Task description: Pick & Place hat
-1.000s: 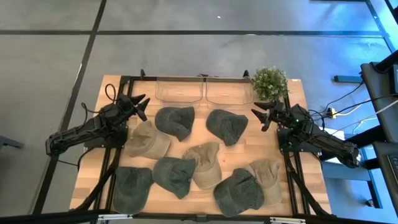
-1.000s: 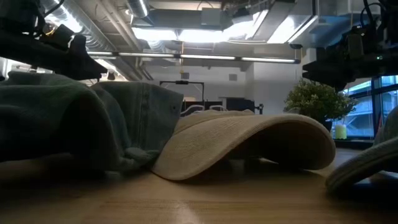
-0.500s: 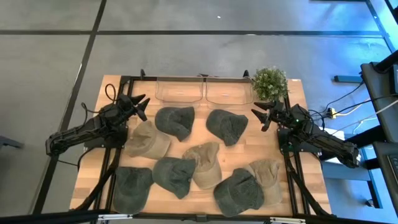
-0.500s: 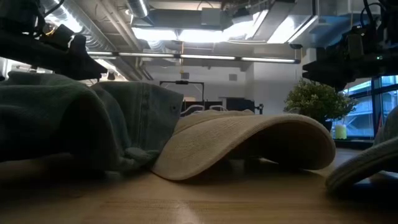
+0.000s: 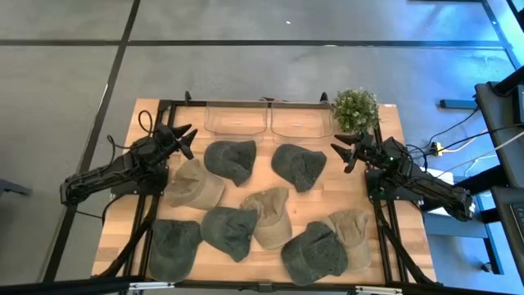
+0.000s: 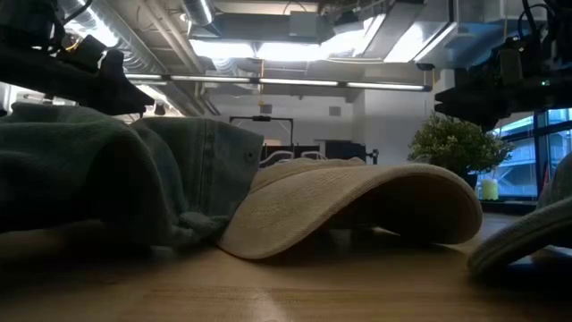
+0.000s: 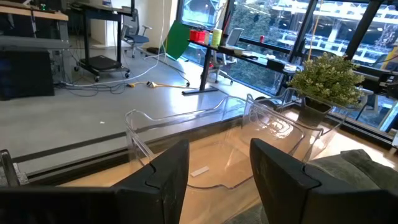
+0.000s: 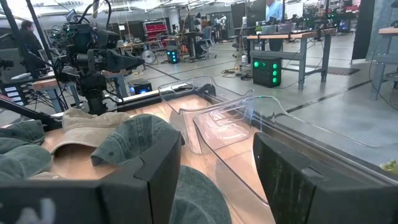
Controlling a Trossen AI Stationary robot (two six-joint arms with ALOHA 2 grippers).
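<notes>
Left claw (image 5: 183,135) released, empty, raised over worktop (image 5: 385,221) far-left; right claw (image 5: 344,151) likewise released, empty, far-right. Hats spread across worktop; nearest: dark green hat (image 5: 231,160) near left claw, another dark green hat (image 5: 298,166) near right. Clear bins (image 5: 269,120) at far edge. Risk: overlapping front-row hats drag neighbours; soft crown may slip from pinch

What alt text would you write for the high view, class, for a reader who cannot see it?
Eight caps, green and tan, lie scattered on a wooden table. The left gripper and right gripper hover open at either side, near two clear bins and a potted plant.
</notes>
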